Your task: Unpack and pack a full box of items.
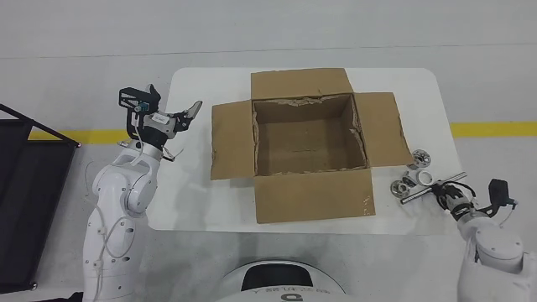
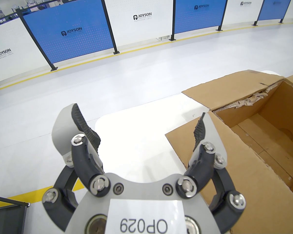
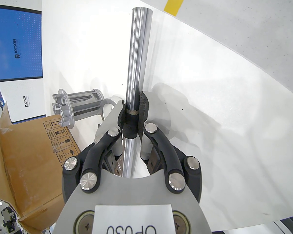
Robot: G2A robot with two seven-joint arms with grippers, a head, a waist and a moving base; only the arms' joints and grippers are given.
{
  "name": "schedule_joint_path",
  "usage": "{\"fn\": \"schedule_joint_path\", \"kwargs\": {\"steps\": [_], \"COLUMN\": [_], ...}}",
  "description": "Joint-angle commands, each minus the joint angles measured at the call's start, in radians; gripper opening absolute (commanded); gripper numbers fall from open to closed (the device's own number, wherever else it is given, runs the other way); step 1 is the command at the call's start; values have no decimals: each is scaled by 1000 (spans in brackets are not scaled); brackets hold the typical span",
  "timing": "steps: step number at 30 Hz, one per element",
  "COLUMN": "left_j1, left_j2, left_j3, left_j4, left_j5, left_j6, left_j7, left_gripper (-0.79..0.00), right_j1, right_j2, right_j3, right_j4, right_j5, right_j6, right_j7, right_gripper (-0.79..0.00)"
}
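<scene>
The cardboard box [image 1: 312, 195] stands upright in the middle of the white bench [image 1: 201, 205], with all four flaps folded outward and its brown inner floor in view. The left gripper [image 2: 139, 113] hovers over the bench's left edge, just beside the box's left flap [image 1: 230, 141] but apart from it. Its jaws are released and spread wide, with nothing between them. The right gripper [image 3: 133, 105] is at the bench's near right corner, and its jaws are clenched on a polished steel rod [image 3: 137, 49]. They grasp it near its middle, so its length reaches out past them on both sides. Whether the rod touches the bench cannot be told. Close beside the rod, to the right of the box's right flap, lie a flanged metal spool [image 1: 401, 188], a second spool [image 1: 421, 158] farther back, and a white ring [image 3: 107, 103] between them.
</scene>
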Motion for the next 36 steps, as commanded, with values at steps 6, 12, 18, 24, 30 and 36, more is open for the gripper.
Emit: {"fn": "schedule_joint_path", "kwargs": {"steps": [6, 12, 18, 24, 30, 36], "left_j1": [0, 0, 0, 0, 0, 0], "left_j2": [0, 0, 0, 0, 0, 0], "left_j3": [0, 0, 0, 0, 0, 0], "left_j4": [0, 0, 0, 0, 0, 0], "left_j5": [0, 0, 0, 0, 0, 0], "left_j6": [0, 0, 0, 0, 0, 0], "left_j7": [0, 0, 0, 0, 0, 0], "left_gripper": [0, 0, 0, 0, 0, 0], "right_j1": [-14, -29, -58, -78, -85, -91], "right_j2": [6, 9, 11, 13, 16, 19], "right_j3": [-9, -11, -3, -12, -22, -27], "right_j4": [-9, -24, -53, -77, -84, -90], "right_j5": [10, 29, 66, 72, 81, 95], "right_j6": [6, 22, 25, 35, 40, 43], "right_j7": [-4, -17, -27, -41, -50, -64], "right_gripper": [-557, -542, -520, -453, -449, -443]}}
